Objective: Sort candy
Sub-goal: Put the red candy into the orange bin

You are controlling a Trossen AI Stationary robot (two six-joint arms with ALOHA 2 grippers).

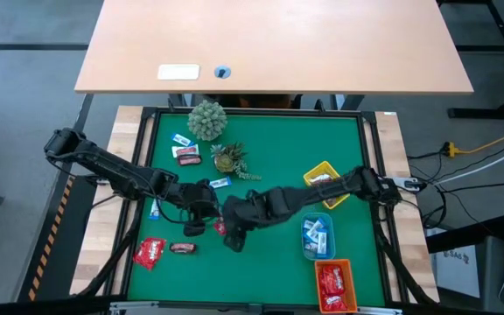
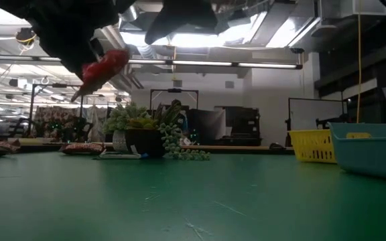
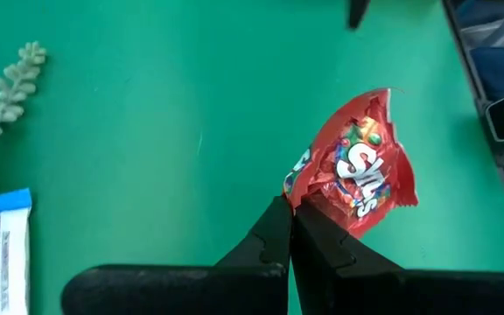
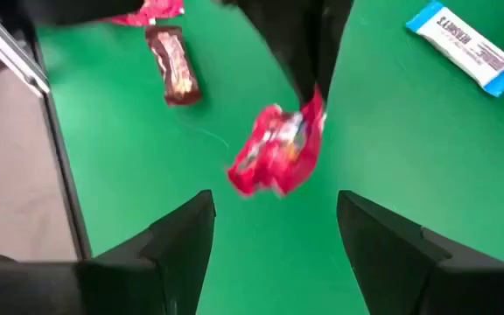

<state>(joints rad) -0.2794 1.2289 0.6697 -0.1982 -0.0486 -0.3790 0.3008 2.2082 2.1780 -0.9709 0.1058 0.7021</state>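
A shiny red candy packet [image 3: 357,166] is off the table in my left gripper [image 3: 291,206], which is shut on it near the table's middle [image 1: 206,219]. The packet also shows in the low view [image 2: 102,67] and in the right wrist view [image 4: 278,153]. My right gripper [image 4: 274,232] is open just right of the packet [image 1: 234,234]. Its fingers stand apart on either side of the packet and touch nothing. Another red packet [image 1: 150,253] and a maroon bar [image 1: 182,248] lie flat at the near left. My left gripper pinches the red packet by a crimped corner of its wrapper [image 3: 299,186] between its two fingers. The rest of the packet sticks out beyond the fingertips. The packet is lifted clear of the green mat and hangs tilted [image 2: 106,63].
Blue-and-white candies [image 1: 220,183] [image 1: 181,140] and a maroon bar [image 1: 186,153] lie at the far left. Two small plants [image 1: 206,118] [image 1: 228,157] stand at the far side. A yellow tray [image 1: 307,178], a blue tray [image 1: 306,249] and an orange tray [image 1: 350,282] line the right side.
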